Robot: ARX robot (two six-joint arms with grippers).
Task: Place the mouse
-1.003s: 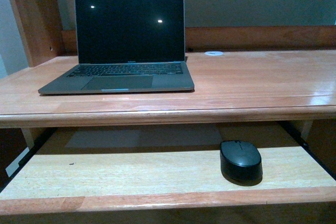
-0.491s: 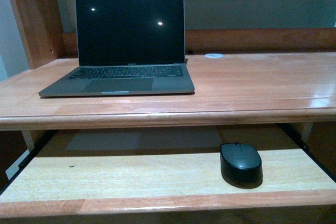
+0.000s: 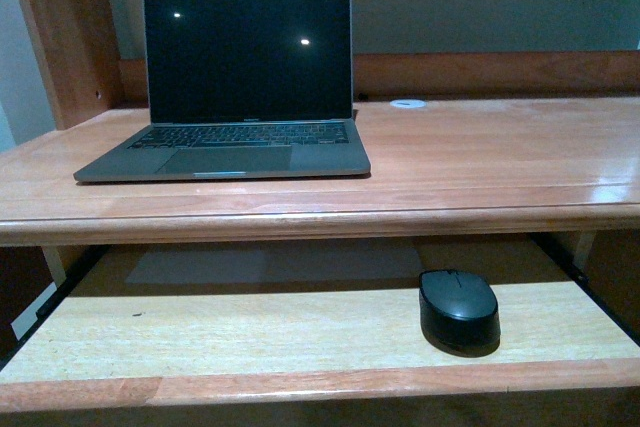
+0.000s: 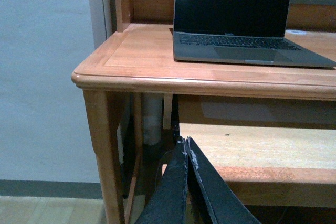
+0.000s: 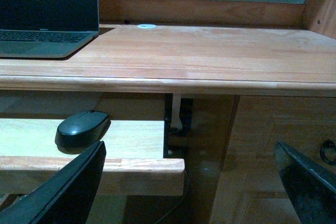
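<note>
The small black oval mouse (image 3: 459, 310) lies on the pulled-out light wooden keyboard tray (image 3: 250, 332), toward its right end, under the desk top. It also shows in the right wrist view (image 5: 81, 128). My right gripper (image 5: 190, 174) is open and empty, low in front of the tray's right end, with the mouse beyond one finger (image 5: 68, 192). My left gripper (image 4: 186, 145) is shut and empty, in front of the tray's left end near the desk leg (image 4: 102, 145). Neither gripper shows in the front view.
A grey open laptop (image 3: 235, 142) with a dark screen sits on the left of the wooden desk top (image 3: 480, 157). A small white disc (image 3: 407, 103) lies at the back. A cabinet front (image 5: 262, 145) stands right of the tray. A wall stands behind.
The front view has shifted slightly up and down. The mouse and laptop have not moved on the desk.
</note>
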